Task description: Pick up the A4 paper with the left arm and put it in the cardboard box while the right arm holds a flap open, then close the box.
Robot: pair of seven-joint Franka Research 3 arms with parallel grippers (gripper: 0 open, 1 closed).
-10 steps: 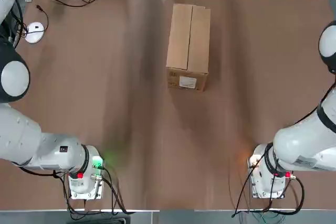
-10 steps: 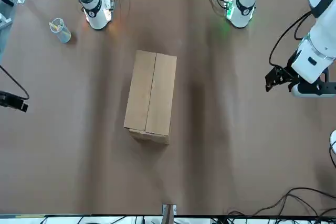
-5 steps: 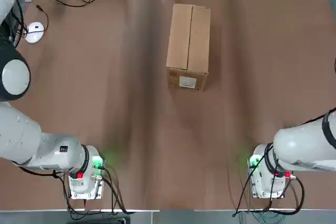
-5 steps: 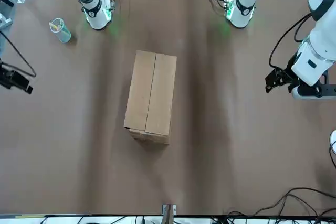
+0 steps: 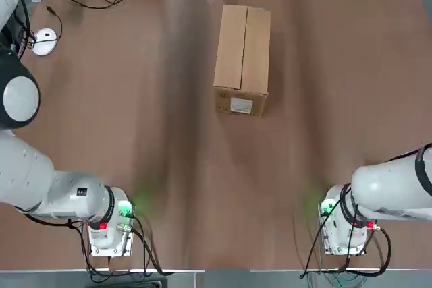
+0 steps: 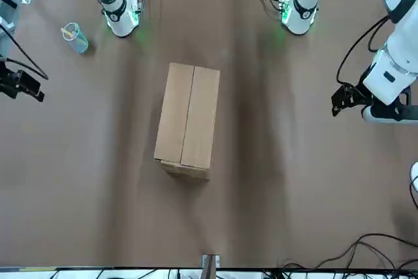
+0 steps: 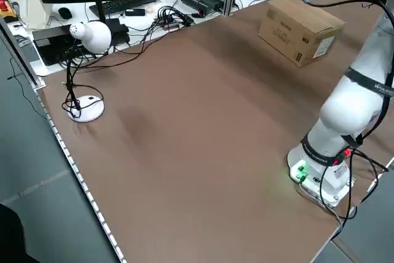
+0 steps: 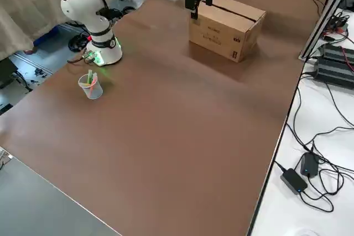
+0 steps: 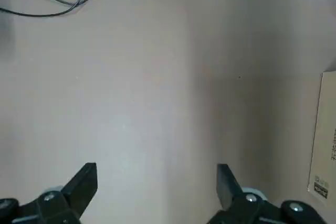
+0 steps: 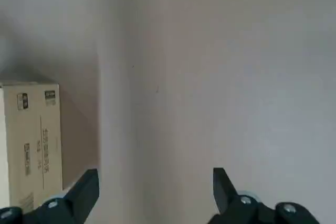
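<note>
Brown table (image 5: 169, 133) seen from overhead, left to right: left gripper (image 6: 345, 98), jaws wide and empty, at nine o'clock; cardboard box (image 5: 242, 59), flaps shut, at twelve, long axis twelve-to-six; right gripper (image 6: 23, 85), likewise wide, at three. No A4 paper is visible.

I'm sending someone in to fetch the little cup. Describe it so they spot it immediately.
Start at the brown table and find the right arm's white base with the green light. Just beside it stands a small clear plastic cup with colourful bits inside. It is the table's only see-through thing; the brown cardboard box is much bigger.
</note>
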